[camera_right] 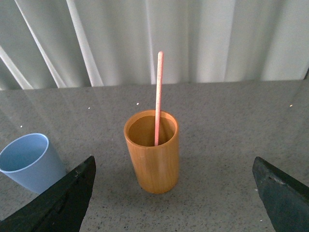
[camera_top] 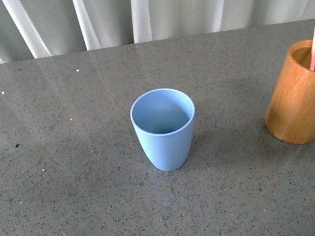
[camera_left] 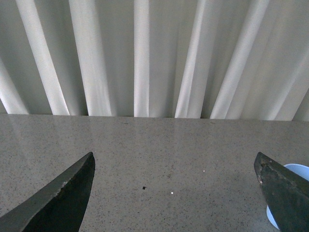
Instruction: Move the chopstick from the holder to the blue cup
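Pink chopstick (camera_right: 158, 96) stood nearly upright inside the brown wooden holder (camera_top: 304, 92), at right. Blue cup (camera_top: 165, 128) sat upright, empty, centre of the bench, well apart from the holder.

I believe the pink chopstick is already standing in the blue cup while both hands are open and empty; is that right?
Not quite. The pink chopstick stands in the wooden holder, not the blue cup, which is empty; the right wrist view shows this. The left hand and right hand are indeed open and empty.
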